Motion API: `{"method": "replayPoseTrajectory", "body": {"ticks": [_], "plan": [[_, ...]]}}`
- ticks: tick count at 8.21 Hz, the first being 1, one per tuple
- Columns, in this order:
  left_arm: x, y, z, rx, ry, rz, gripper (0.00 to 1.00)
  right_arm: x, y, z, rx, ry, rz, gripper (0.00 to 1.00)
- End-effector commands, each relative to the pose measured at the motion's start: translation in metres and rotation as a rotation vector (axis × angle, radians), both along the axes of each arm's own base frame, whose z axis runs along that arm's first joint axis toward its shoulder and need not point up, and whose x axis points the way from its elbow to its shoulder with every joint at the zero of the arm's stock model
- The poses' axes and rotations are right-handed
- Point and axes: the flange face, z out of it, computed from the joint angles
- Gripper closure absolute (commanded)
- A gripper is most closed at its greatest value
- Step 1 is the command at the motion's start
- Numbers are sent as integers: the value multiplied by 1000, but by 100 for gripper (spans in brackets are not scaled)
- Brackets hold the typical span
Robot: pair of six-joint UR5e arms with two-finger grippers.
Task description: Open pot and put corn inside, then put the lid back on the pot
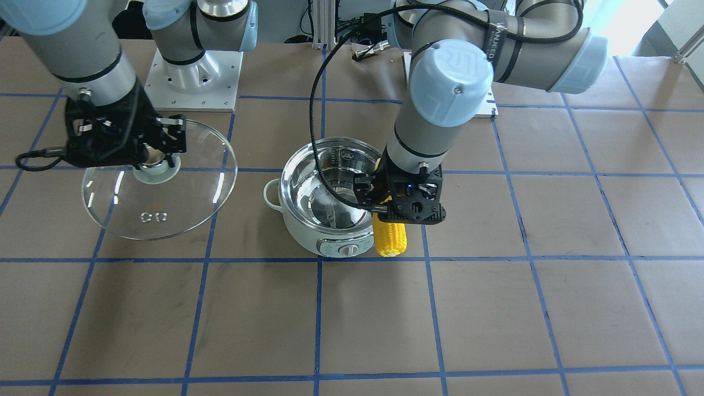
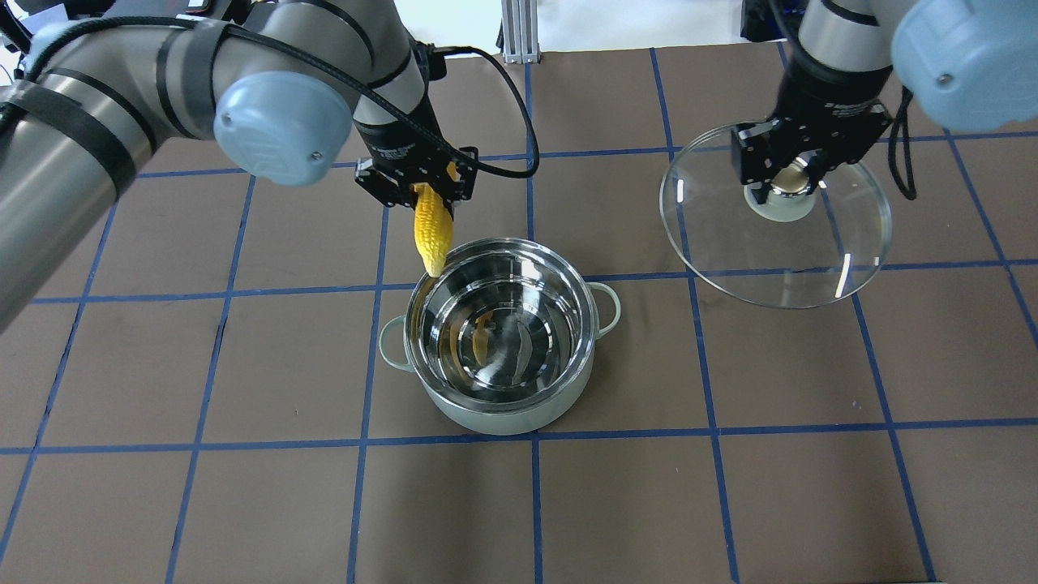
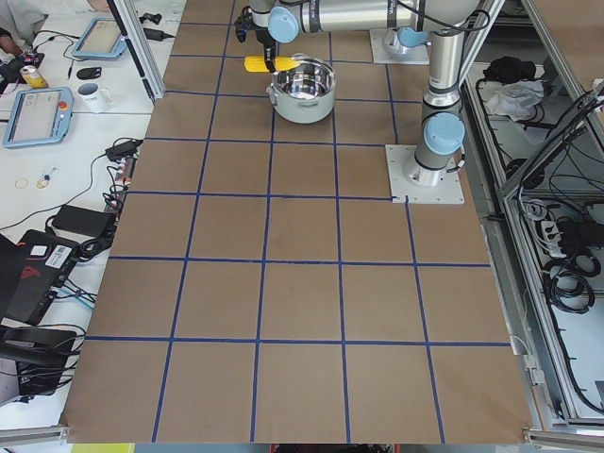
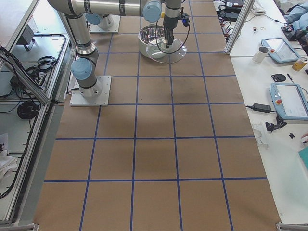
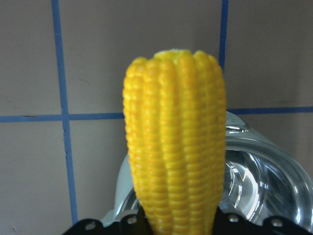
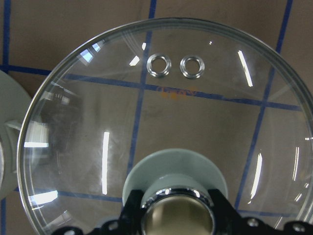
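Note:
The mint-green pot (image 2: 486,418) stands open at the table's middle, its steel inside empty; it also shows in the front view (image 1: 313,242). My left gripper (image 2: 418,191) is shut on the yellow corn (image 2: 430,235) and holds it in the air over the pot's far-left rim, tip down. The corn also shows in the front view (image 1: 390,236) and the left wrist view (image 5: 176,147). My right gripper (image 2: 791,178) is shut on the knob of the glass lid (image 2: 778,259) and holds it off to the pot's right. The lid also shows in the right wrist view (image 6: 195,112).
The brown table has blue tape grid lines (image 2: 535,503). Both arm base plates sit at the robot's side of the table (image 1: 195,80). In the side views, benches with tablets, mugs and cables (image 3: 57,104) stand beyond the table's far edge.

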Motion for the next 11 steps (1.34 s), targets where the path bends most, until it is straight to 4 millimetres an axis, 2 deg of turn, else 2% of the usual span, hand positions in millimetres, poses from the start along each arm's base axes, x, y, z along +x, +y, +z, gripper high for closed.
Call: {"method": "replayPoseTrajectory", "body": {"ticks": [1,2,3,5,7,11], "plan": [[-64,48,-38,112,27,30,100,-82,-6,4,11,19,27,100],[-84,66,-48,143,38,35,100,-85,-7,2,14,8,41,100],[-95,80,-54,155,27,19,100,-86,-8,0,16,4,43,100],[-94,95,-67,180,13,6,100,-85,-8,-1,19,2,41,100],[-94,98,-70,187,14,-12,100,-85,-7,1,17,1,34,100],[-95,91,-81,182,23,-52,100,-84,-6,2,11,1,29,100]]}}
